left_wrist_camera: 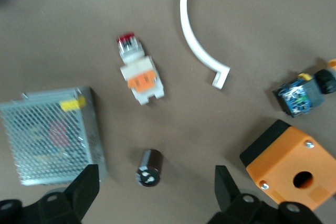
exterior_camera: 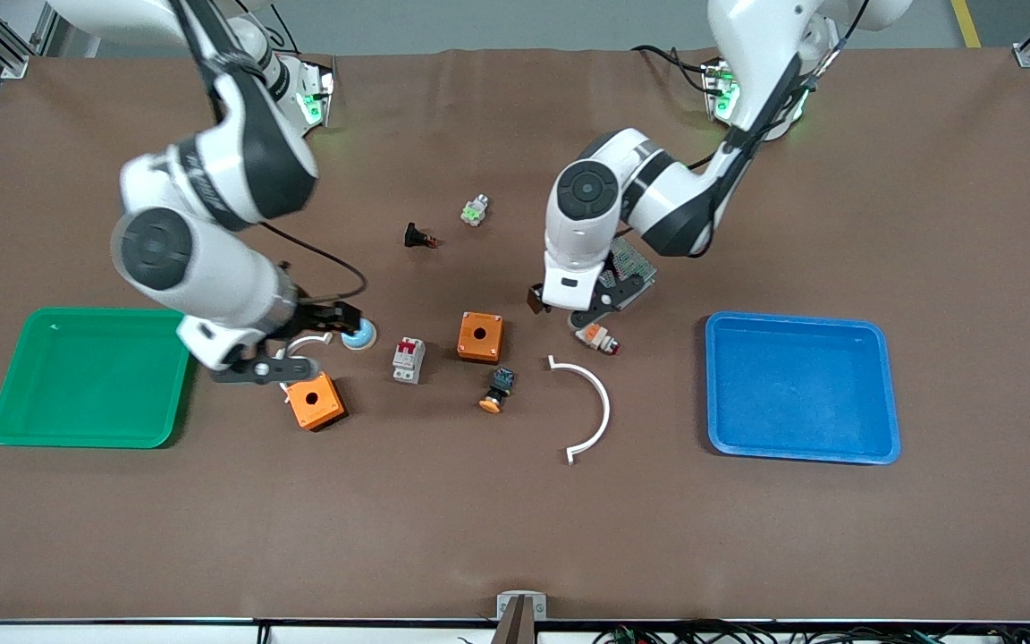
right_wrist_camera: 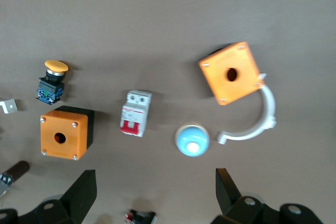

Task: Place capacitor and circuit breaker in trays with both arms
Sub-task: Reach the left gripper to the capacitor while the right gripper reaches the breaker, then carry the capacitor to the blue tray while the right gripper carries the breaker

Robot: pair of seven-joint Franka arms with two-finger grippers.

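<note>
Two orange boxes (exterior_camera: 480, 336) (exterior_camera: 316, 401), two trays (exterior_camera: 86, 377) (exterior_camera: 799, 386), two white arcs (exterior_camera: 588, 407) (exterior_camera: 305, 343).

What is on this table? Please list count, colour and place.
circuit breaker: 1, white-grey, mid-table.
capacitor: 1, black, mid-table.
mesh box: 1, silver, beside capacitor.
trays: 2, green right arm's end, blue left arm's end.
orange boxes: 2, one beside circuit breaker, one nearer camera.
blue disc: 1, beside circuit breaker.
white arcs: 2, large nearer camera, small beside blue disc.
orange-capped button: 1, black-blue, beside large arc.
red-tipped button: 1, black, toward robot bases.
green-white part: 1, beside red-tipped button.
white-orange part: 1, beside capacitor.
claws: 2, black, open; left claw over capacitor, right claw by blue disc.
</note>
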